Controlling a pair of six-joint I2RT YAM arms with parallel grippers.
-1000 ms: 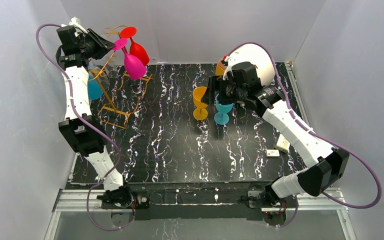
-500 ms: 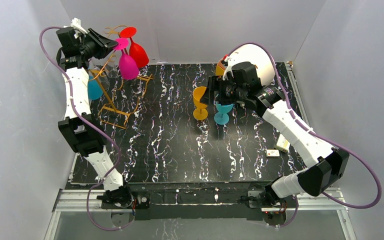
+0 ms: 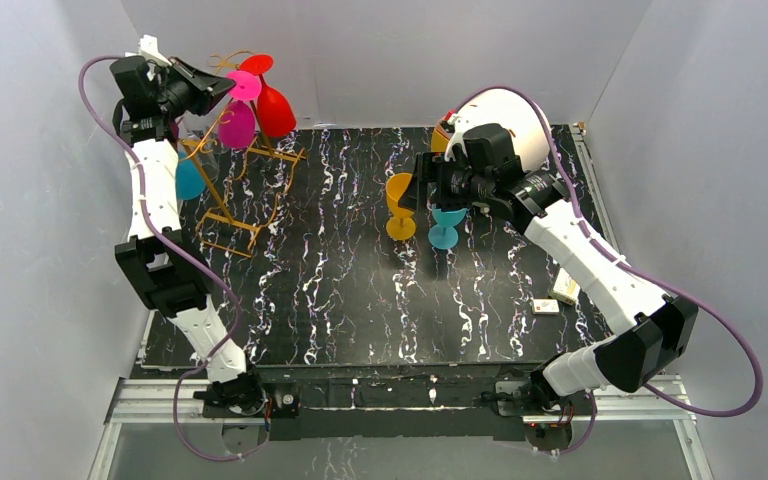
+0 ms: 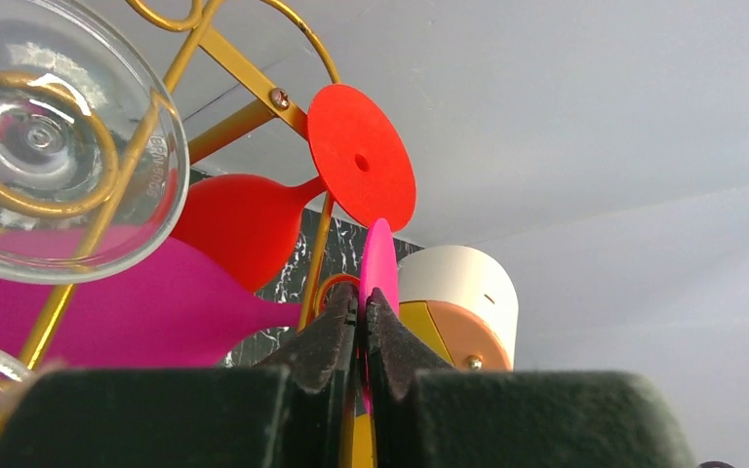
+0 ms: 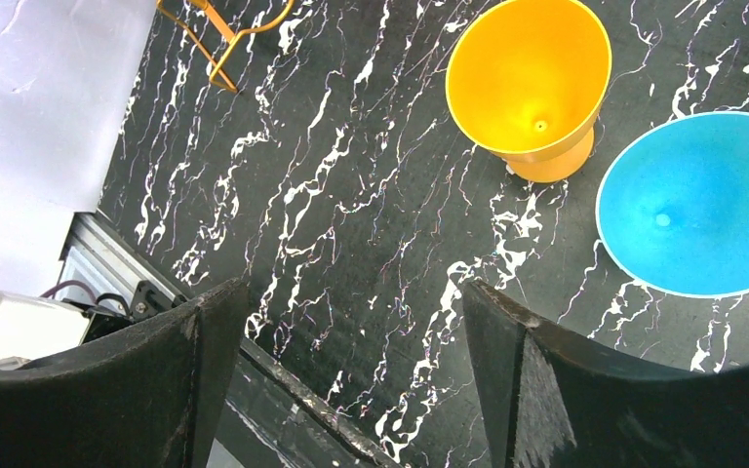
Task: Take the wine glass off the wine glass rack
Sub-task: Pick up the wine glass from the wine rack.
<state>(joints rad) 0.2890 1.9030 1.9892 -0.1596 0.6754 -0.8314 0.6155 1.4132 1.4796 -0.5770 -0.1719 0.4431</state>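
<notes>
The gold wire wine glass rack (image 3: 235, 190) stands at the far left of the table, its hooks showing in the left wrist view (image 4: 254, 83). A red wine glass (image 3: 273, 108) hangs from it upside down, red foot up (image 4: 361, 168). My left gripper (image 3: 216, 87) is shut on the foot of the magenta wine glass (image 3: 237, 122), pinching the pink disc (image 4: 378, 263) edge-on, bowl hanging down (image 4: 127, 317). A clear glass (image 4: 54, 146) hangs on a hook close to the camera. My right gripper (image 5: 351, 331) is open and empty above the table.
An orange glass (image 3: 399, 205) and a blue glass (image 3: 446, 222) stand upright mid-table below the right gripper, also in the right wrist view (image 5: 532, 83) (image 5: 702, 200). A white and orange dome object (image 3: 508, 120) sits at the back. Small boxes (image 3: 563, 288) lie at the right.
My left gripper has moved slightly up with the magenta glass; its bowl has swung left, away from the red glass. The right arm has not moved.
</notes>
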